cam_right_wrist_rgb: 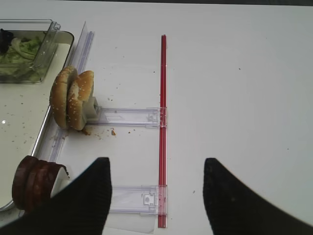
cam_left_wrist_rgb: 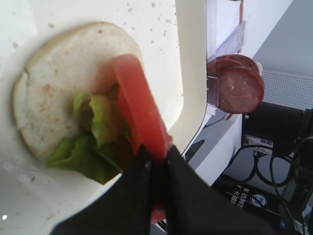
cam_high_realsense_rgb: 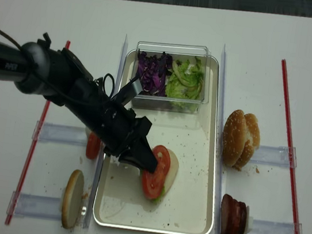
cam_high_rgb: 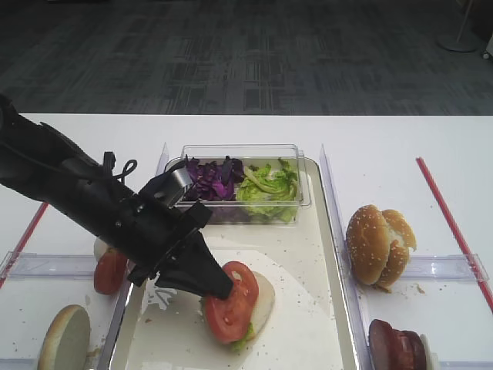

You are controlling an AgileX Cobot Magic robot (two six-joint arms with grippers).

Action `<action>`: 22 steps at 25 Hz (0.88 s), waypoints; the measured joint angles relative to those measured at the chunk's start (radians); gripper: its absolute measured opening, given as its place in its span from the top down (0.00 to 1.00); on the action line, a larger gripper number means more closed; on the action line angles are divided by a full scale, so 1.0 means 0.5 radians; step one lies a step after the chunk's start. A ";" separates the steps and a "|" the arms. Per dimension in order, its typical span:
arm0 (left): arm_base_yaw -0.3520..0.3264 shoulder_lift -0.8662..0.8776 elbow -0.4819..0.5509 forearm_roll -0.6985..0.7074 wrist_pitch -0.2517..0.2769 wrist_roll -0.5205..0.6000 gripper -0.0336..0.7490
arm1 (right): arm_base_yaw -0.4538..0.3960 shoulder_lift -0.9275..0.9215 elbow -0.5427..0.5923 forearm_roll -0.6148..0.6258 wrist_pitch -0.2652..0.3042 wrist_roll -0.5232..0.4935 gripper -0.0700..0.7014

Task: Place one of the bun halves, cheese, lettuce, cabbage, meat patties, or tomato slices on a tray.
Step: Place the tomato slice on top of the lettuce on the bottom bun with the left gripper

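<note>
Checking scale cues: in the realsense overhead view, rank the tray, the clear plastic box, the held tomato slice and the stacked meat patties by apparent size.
1. tray
2. clear plastic box
3. tomato slice
4. meat patties, though they stand on edge, so ranking them against the tomato is unsure.

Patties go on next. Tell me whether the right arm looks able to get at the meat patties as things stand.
Probably yes. The right gripper hangs open above bare table, and the meat patties stand on edge just to its left, outside the tray, with nothing between them.
</note>
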State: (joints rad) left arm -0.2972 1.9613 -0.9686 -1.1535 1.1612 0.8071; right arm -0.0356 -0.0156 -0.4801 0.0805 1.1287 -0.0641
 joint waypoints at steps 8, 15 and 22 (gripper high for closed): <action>0.000 0.000 0.000 -0.073 0.000 0.008 0.95 | 0.000 0.000 0.000 0.000 0.000 0.000 0.33; 0.000 0.000 0.000 -0.119 -0.005 0.021 0.95 | 0.000 0.000 0.000 0.000 0.000 0.000 0.33; 0.000 0.000 0.000 -0.123 -0.047 -0.034 0.95 | 0.000 0.000 0.000 0.000 0.000 0.000 0.33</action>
State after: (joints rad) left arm -0.2972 1.9613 -0.9686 -1.2148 1.1378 0.7903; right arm -0.0356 -0.0156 -0.4801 0.0805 1.1287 -0.0641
